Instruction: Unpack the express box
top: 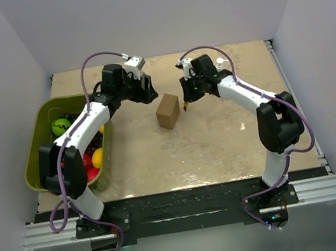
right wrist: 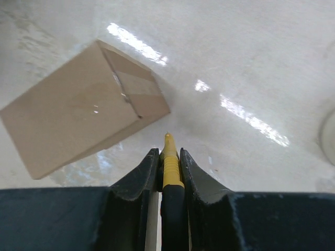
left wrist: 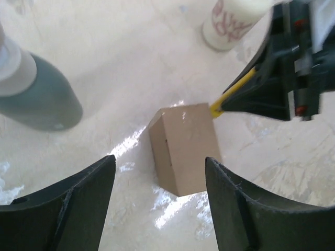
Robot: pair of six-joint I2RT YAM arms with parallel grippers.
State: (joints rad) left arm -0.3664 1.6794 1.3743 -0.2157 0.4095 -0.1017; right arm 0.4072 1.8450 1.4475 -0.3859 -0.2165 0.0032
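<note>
The express box [top: 168, 112] is a small closed brown carton in the middle of the table; it also shows in the left wrist view [left wrist: 186, 146] and the right wrist view [right wrist: 84, 107]. My left gripper [top: 150, 94] is open and empty, just behind and left of the box, its fingers [left wrist: 78, 204] apart with the box beyond them. My right gripper [top: 187, 100] is shut on a yellow-and-black cutter [right wrist: 169, 167], whose yellow tip [left wrist: 222, 102] points at the box's right side, close to its edge.
A green bin [top: 45, 143] with coloured balls stands at the left edge of the table. The right gripper [left wrist: 230, 21] shows behind the box in the left wrist view. Walls enclose the table on three sides.
</note>
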